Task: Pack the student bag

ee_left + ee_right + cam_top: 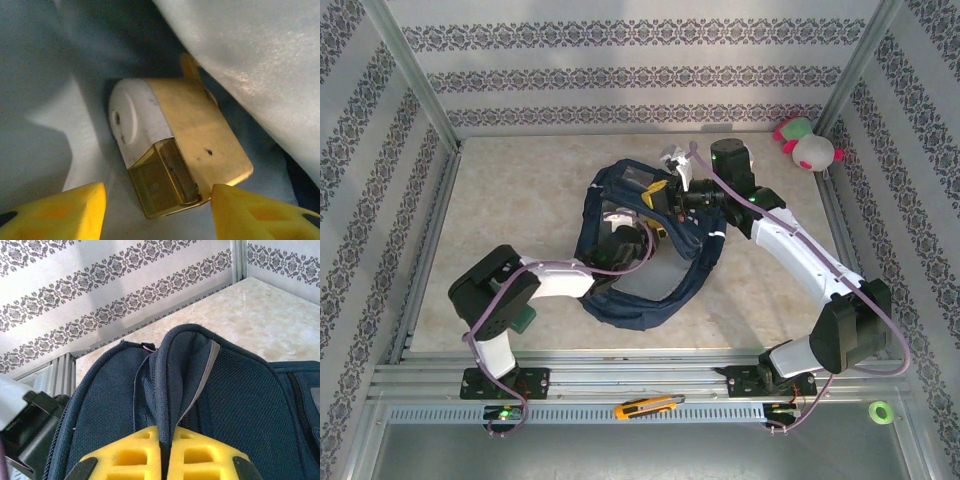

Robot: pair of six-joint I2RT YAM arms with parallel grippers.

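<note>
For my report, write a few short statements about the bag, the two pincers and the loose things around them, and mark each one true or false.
1. The right pincer is shut on a fold of the student bag. True.
2. The left pincer clamps the pencil sharpener. False: its fingers stand open, and the sharpener lies free on the pale lining inside the bag.
3. The plush toy lies inside the bag. False: it sits in the far right corner of the table, apart from the bag.
4. A utility knife lies at the near edge, between the two arm bases. True.
</note>
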